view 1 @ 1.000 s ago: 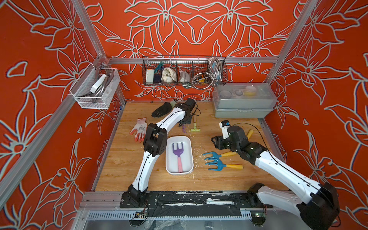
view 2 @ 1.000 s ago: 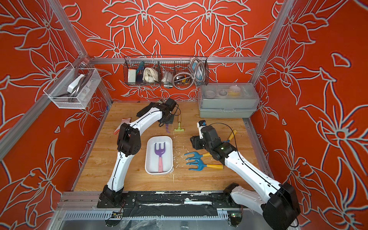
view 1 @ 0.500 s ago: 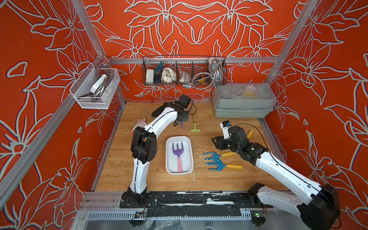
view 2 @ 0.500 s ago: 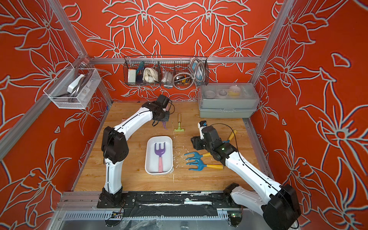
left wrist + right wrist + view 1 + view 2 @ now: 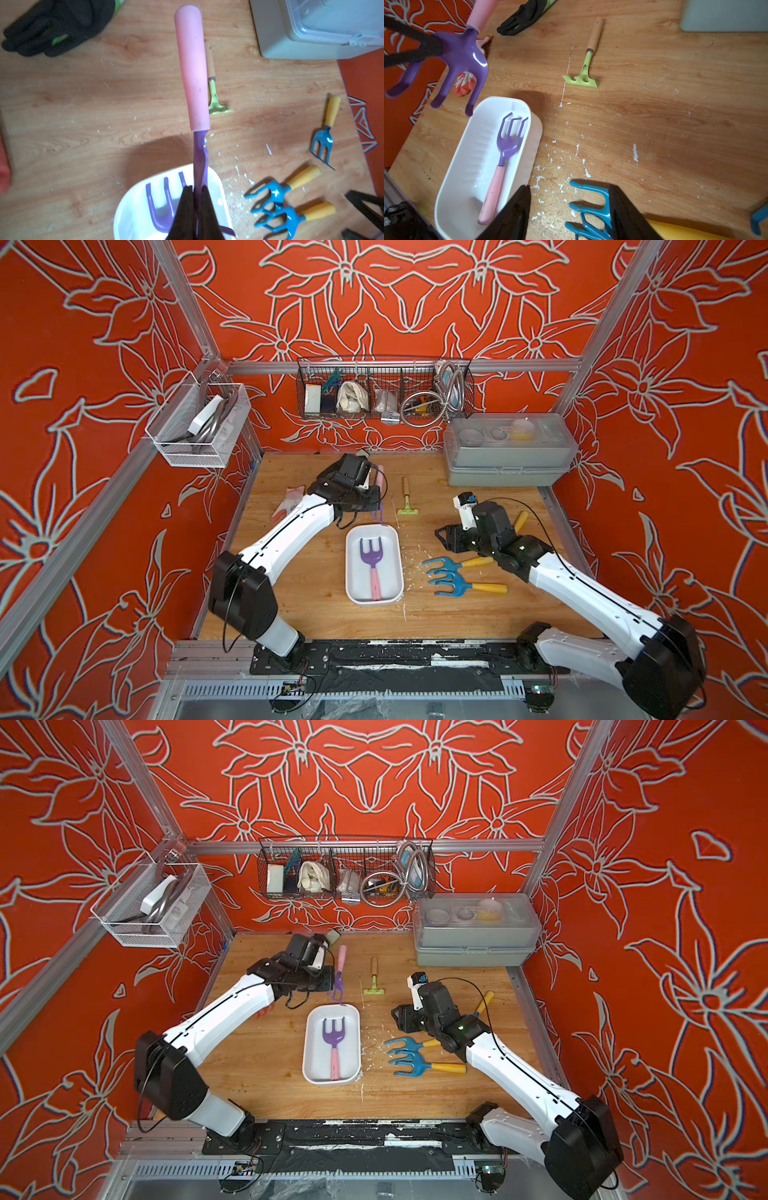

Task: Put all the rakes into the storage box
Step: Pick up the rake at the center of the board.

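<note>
Rake, pink-handled with purple tines, is clamped at its purple neck by the left gripper and hangs above the far end of the storage box, tines down. The box lies near the centre of the table and holds a purple fork. The right gripper, jaws apart and grasping nothing, hovers over two blue rakes right of the box.
</note>
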Available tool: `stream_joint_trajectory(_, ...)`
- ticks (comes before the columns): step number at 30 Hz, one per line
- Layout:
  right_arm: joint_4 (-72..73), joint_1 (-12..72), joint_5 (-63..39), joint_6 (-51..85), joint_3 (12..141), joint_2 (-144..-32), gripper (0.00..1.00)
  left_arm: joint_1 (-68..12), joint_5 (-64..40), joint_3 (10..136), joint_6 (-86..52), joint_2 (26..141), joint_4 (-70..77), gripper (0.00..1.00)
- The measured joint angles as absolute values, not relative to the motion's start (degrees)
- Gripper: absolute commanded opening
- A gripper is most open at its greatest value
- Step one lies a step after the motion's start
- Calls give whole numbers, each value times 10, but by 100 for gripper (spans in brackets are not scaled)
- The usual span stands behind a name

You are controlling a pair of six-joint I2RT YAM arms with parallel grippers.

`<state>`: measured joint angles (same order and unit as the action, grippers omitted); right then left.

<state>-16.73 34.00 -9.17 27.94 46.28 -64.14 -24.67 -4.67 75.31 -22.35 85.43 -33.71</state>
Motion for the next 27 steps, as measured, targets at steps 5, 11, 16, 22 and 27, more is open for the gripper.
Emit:
stream_joint_trajectory(5, -139, 340, -146, 305, 483, -654, 68, -241, -129, 667, -257, 769, -305, 0)
stream_joint_trajectory(11, -88, 340, -216, 353, 517, -689, 69, -239, -205, 584, -290, 686, -256, 0)
stream_joint_trajectory(16, -39, 341, -265, 402, 546, -737, 64, -239, -243, 536, -312, 634, -230, 0)
stream_joint_trajectory(22, -10, 355, -294, 446, 578, -797, 59, -239, -268, 506, -329, 602, -212, 0)
stream_joint_trajectory(27, 2, 383, -302, 463, 599, -835, 58, -239, -276, 492, -331, 589, -205, 0)
